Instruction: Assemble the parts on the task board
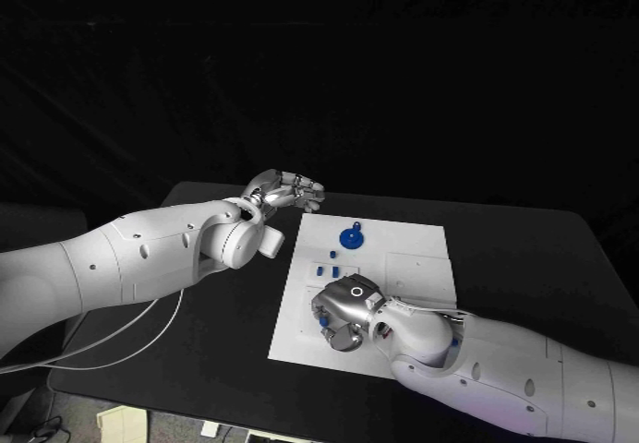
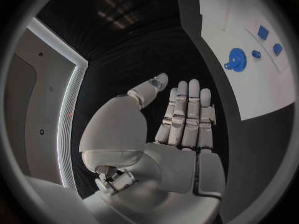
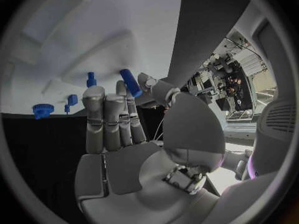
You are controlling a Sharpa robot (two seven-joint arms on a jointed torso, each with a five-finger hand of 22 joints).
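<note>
While the right hand (image 3: 134,134) pinches a blue cylindrical peg (image 3: 130,82) over the white task board (image 1: 413,249), the left hand (image 2: 181,119) hovers off-board, fingers straight, holding nothing.

One white board (image 1: 413,249), five blue parts (image 3: 43,110) (image 3: 67,108) (image 3: 73,99) (image 3: 91,78) (image 3: 130,82)

A white task board (image 1: 400,268) lies on a black table (image 1: 533,249), carrying small blue parts: a round blue gear (image 1: 350,239) toward the board's far edge and smaller blue pieces (image 1: 329,270) nearer its middle. Both arms are white, each ending in a silver hand: the left hand (image 1: 283,192) beyond the board's far left corner, the right hand (image 1: 343,317) over its near edge, a blue peg (image 3: 130,82) at its fingertips.
</note>
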